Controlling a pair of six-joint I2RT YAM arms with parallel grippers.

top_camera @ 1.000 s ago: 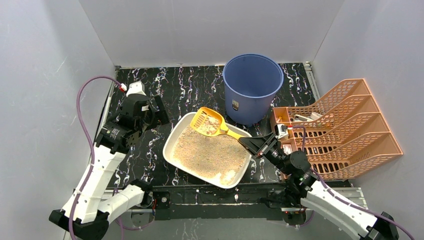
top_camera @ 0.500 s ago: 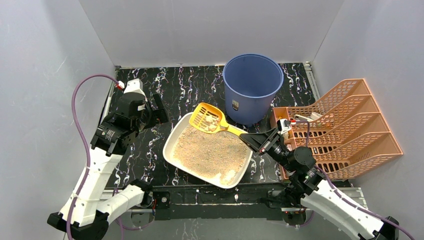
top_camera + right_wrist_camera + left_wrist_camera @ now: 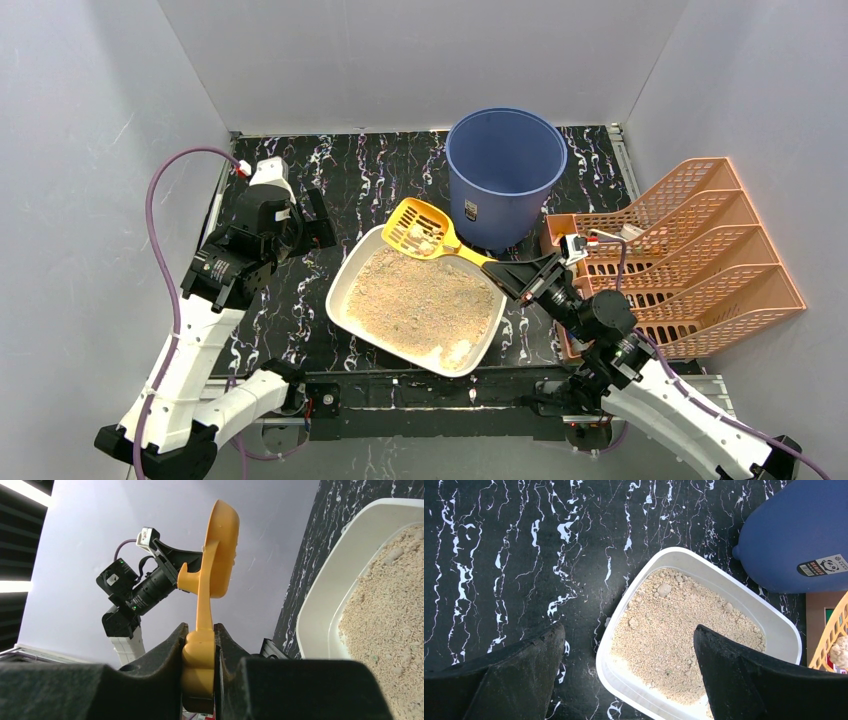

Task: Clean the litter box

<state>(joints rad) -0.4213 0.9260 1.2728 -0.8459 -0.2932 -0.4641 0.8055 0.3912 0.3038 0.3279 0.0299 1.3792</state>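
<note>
Where the shallow white plastic litter box point(image 3: 415, 305) of tan litter lies at mid-table, two arms attend it.
Right arm: reaches in high from the box's right end. The right gripper point(image 3: 503, 273) pinches the handle of a yellow slotted plastic scoop point(image 3: 420, 230). The scoop's head, holding pale clumps, is above the box's far corner.
Left arm: elbow bent, left of the box. The left gripper point(image 3: 305, 228) is spread wide and empty.
Since a second ago: scoop head lifted a little higher toward the tall round blue bucket point(image 3: 505, 170) behind the box; left arm barely shifted.
</note>
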